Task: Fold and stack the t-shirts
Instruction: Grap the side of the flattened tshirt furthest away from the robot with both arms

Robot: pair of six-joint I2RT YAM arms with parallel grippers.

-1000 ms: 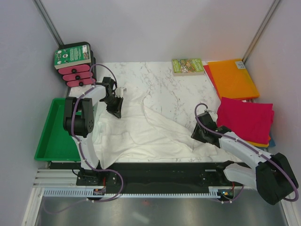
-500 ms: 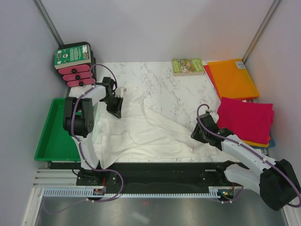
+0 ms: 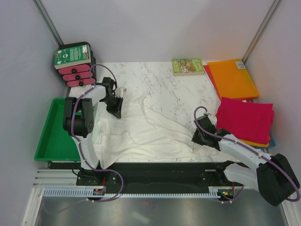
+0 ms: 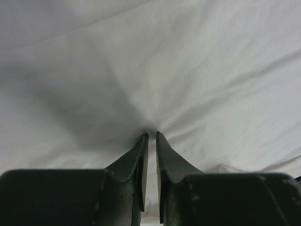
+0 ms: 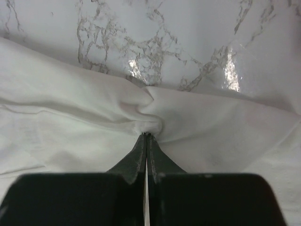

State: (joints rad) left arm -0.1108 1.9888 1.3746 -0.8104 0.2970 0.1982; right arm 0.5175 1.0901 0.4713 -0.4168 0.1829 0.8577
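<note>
White, thin and super wrinkly: the white t-shirt is spread over the glossy marble table, right beside the green tray. Folded flat on the right is the magenta t-shirt. The left gripper is nearly closed, pinching puckered white cloth. The right gripper is clamped tight on a bunched edge of it.

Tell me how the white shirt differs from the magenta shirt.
The white shirt lies unfolded and wrinkled across the table; the magenta shirt is folded flat at the right edge. The white shirt is pinched by the left gripper and the right gripper; the magenta shirt is untouched. Both are plain cloth.
</note>
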